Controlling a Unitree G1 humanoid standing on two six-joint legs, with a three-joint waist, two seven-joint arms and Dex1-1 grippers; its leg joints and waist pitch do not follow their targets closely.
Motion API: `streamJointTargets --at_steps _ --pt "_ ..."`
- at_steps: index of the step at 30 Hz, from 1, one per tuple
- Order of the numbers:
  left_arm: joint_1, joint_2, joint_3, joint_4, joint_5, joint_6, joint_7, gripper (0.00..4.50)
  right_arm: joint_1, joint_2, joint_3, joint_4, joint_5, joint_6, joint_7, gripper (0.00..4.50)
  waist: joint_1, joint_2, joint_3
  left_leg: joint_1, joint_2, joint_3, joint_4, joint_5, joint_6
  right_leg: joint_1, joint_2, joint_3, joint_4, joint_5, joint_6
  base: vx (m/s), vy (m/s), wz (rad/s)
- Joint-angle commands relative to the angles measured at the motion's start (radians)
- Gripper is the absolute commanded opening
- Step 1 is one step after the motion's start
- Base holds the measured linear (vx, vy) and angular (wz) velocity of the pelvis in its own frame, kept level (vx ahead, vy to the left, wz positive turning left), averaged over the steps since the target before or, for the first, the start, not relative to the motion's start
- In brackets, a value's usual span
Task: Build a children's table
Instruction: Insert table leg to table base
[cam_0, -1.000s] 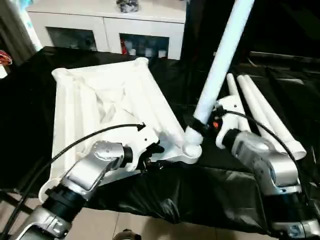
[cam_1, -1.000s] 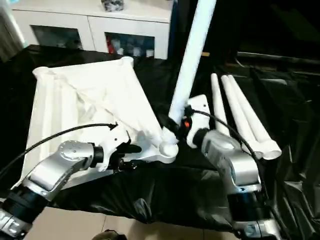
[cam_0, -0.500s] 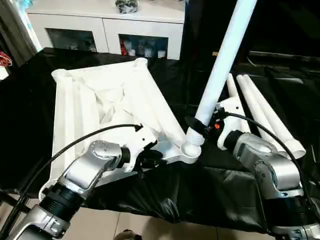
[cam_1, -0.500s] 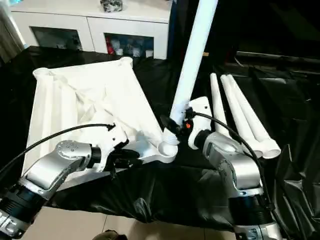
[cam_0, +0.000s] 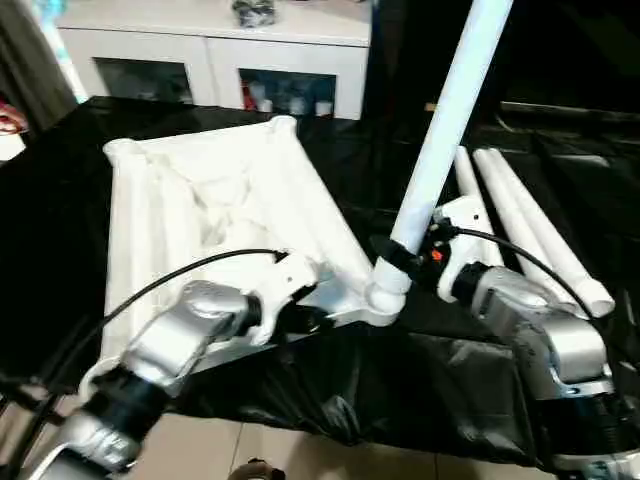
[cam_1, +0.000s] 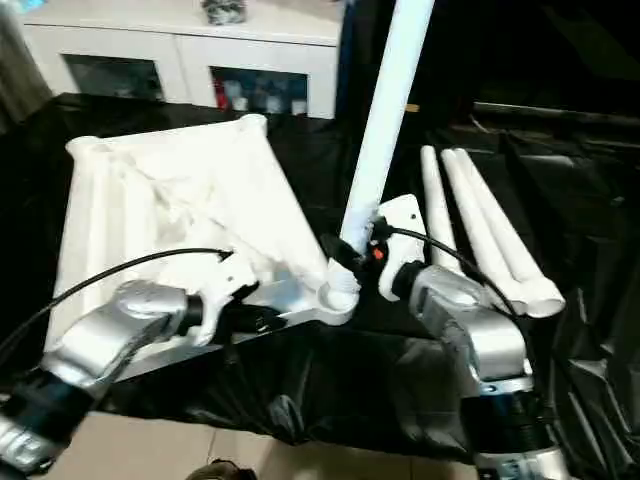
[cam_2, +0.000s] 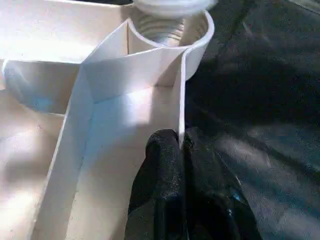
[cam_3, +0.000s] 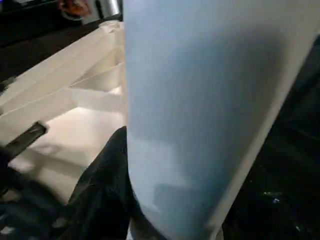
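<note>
Nearby, three spare legs (cam_0: 530, 225), white cabinet (cam_0: 215, 45) behind tabletop (cam_0: 190, 200)

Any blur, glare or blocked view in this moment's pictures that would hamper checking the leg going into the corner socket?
Left eye view: the left forearm is smeared. Left wrist view: the tabletop's rim glares white, though the corner socket's own thread reads. Right wrist view: the held leg, out of focus, blocks the socket.

Tilted leg (cam_0: 445, 120) just over top's (cam_0: 200, 200) right corner socket (cam_0: 383, 300).
</note>
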Motion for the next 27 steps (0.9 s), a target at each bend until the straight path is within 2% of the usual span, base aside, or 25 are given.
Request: streamJointTargets --at_steps 1,7,12,13,14,20,21,26,27 --pt "-0.034 -0.018 -0.007 0.003 -0.01 -0.021 -0.007 0.0 -0.004 -0.021 0.015 -0.012 0.001 0.01 0.024 1.91 -0.002 0.004 -0.07 0.034 0.098 -0.047 -0.089 -0.242 -0.044 0.034 -0.112 0.066 -0.084 -0.188 -0.207 0.0 0.0 0.0" --pt "-0.038 -0.038 -0.003 0.018 0.002 -0.031 -0.011 0.0 -0.022 -0.025 0.015 0.041 -0.028 -0.019 0.028 1.91 -0.001 0.003 -0.073 0.031 0.097 -0.046 -0.083 -0.206 -0.02 0.036 -0.113 0.064 -0.08 -0.145 -0.228 0.0 0.0 0.0" --pt "-0.024 -0.046 0.004 0.023 0.004 -0.066 -0.024 0.0 -0.047 -0.012 0.014 0.107 -0.034 -0.054 0.042 1.91 -0.003 0.001 -0.071 0.033 0.097 -0.045 -0.084 -0.23 -0.023 0.033 -0.113 0.065 -0.085 -0.185 -0.228 0.0 0.0 0.0" --pt "-0.024 -0.046 0.004 0.023 0.004 -0.066 -0.024 0.0 -0.047 -0.012 0.014 0.107 -0.034 -0.054 0.042 1.91 -0.003 -0.002 -0.07 0.034 0.098 -0.044 -0.084 -0.233 -0.023 0.032 -0.113 0.065 -0.087 -0.194 -0.225 0.0 0.0 0.0" --pt "-0.018 -0.046 0.003 0.022 0.0 -0.077 -0.034 0.0 -0.055 -0.005 0.019 0.144 -0.041 -0.071 0.045 1.91 -0.003 -0.009 -0.07 0.033 0.098 -0.043 -0.085 -0.227 -0.021 0.033 -0.113 0.065 -0.087 -0.198 -0.221 0.0 0.0 0.0" --pt "-0.001 -0.053 0.022 0.01 -0.004 -0.073 -0.026 0.0 -0.062 0.014 0.026 0.196 -0.042 -0.085 0.061 1.91 -0.003 -0.009 -0.07 0.03 0.098 -0.042 -0.083 -0.194 -0.004 0.033 -0.114 0.064 -0.083 -0.188 -0.22 0.0 0.0 0.0" --pt "0.002 -0.054 0.026 0.009 -0.005 -0.076 -0.024 0.0 -0.06 0.018 0.024 0.201 -0.038 -0.085 0.064 1.91 -0.004 -0.012 -0.07 0.03 0.098 -0.042 -0.084 -0.195 -0.003 0.033 -0.113 0.064 -0.084 -0.192 -0.219 0.0 0.0 0.0" --pt "0.011 -0.056 0.034 0.008 -0.008 -0.078 -0.022 0.0 -0.036 0.031 0.008 0.229 -0.026 -0.097 0.069 1.91 -0.005 -0.011 -0.068 0.03 0.098 -0.043 -0.085 -0.215 -0.005 0.031 -0.115 0.065 -0.089 -0.24 -0.209 0.0 0.0 0.0" --pt "0.014 -0.056 0.036 0.006 -0.01 -0.077 -0.023 0.0 -0.027 0.039 -0.002 0.236 -0.019 -0.101 0.067 1.91 -0.004 -0.008 -0.068 0.031 0.098 -0.044 -0.085 -0.217 -0.006 0.03 -0.116 0.065 -0.089 -0.243 -0.209 0.0 0.0 0.0"
